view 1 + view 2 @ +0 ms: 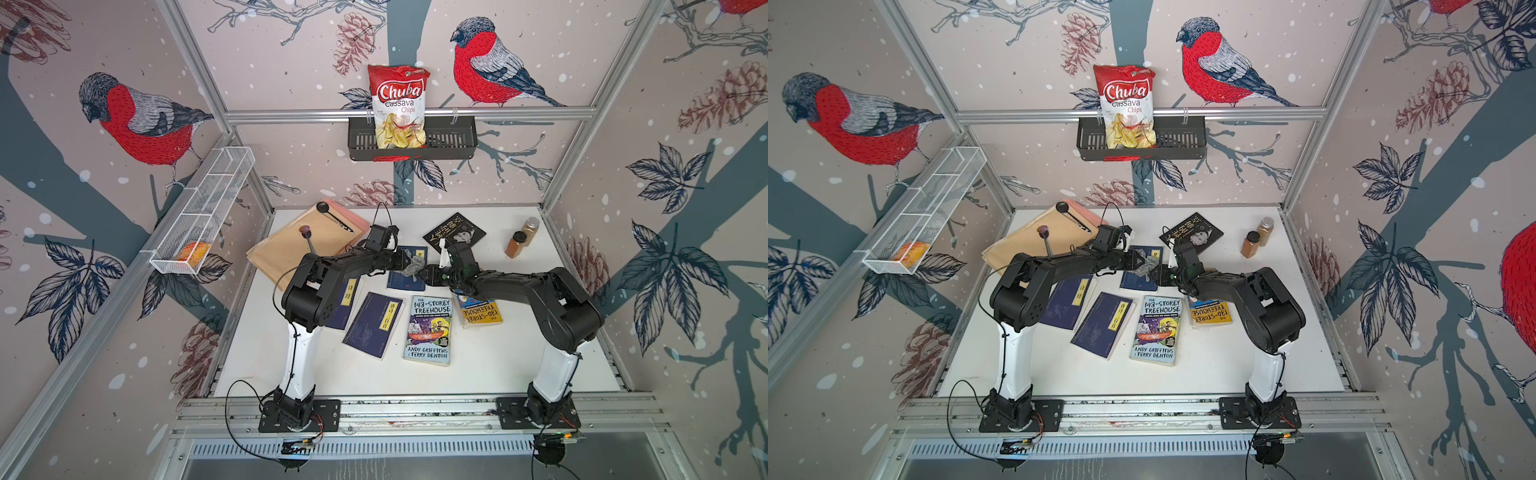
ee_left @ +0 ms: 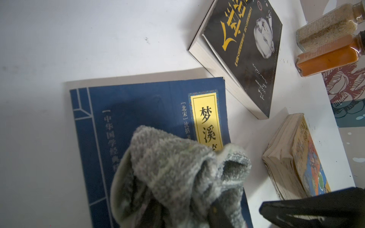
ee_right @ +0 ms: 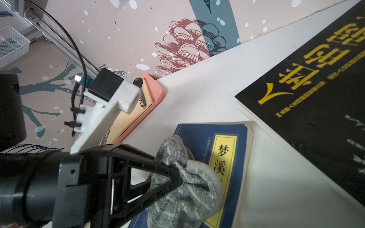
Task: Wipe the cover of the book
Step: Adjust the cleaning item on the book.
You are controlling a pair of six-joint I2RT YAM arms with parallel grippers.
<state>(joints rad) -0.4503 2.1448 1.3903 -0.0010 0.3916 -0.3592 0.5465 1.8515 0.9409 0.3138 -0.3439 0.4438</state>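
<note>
A dark blue book (image 1: pixel 398 283) (image 2: pixel 138 102) with a yellow title label lies flat at the middle of the white table (image 1: pixel 498 365). A bunched grey cloth (image 1: pixel 414 266) (image 2: pixel 173 167) (image 3: pixel 187 187) rests on its cover, by the label. My left gripper (image 1: pixel 409 264) (image 3: pixel 177 177) reaches in from the left, its black fingers shut on the cloth. My right gripper (image 1: pixel 429 274) (image 1: pixel 1161 274) faces it from the right, open. One of the right gripper's fingers (image 2: pixel 296 211) shows just beside the cloth with a narrow gap of table between; the other is hidden.
A black book (image 1: pixel 455 232) lies just behind the blue one, with two spice jars (image 1: pixel 517 241) to its right. A yellow paperback (image 1: pixel 482 316), the 143-Storey Treehouse book (image 1: pixel 430 328) and two more blue books (image 1: pixel 374 324) lie in front. A pink board with a tan board and utensils on it is at back left.
</note>
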